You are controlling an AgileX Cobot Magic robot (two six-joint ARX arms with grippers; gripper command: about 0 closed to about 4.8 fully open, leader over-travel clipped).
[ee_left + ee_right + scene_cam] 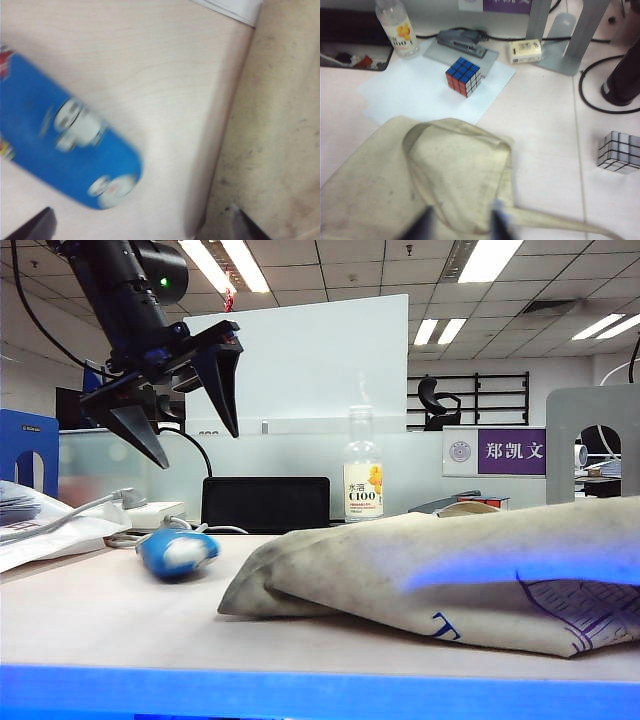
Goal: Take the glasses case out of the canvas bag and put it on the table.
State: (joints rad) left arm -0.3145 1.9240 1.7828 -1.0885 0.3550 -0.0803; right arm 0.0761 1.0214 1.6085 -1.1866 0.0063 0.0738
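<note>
Fingers of the left gripper [180, 405] stand spread wide and empty, raised above the far left of the table [110, 615]. Below them the glasses case [178, 552], blue with white patches, lies on the tabletop, just left of the canvas bag [440, 575] and apart from it. The right gripper [460, 225] hangs over the bag's open mouth and strap, its blurred fingers parted and pinching nothing. Beyond the bag sit a Rubik's cube [463, 76] on white paper and a bottle [362, 478].
</note>
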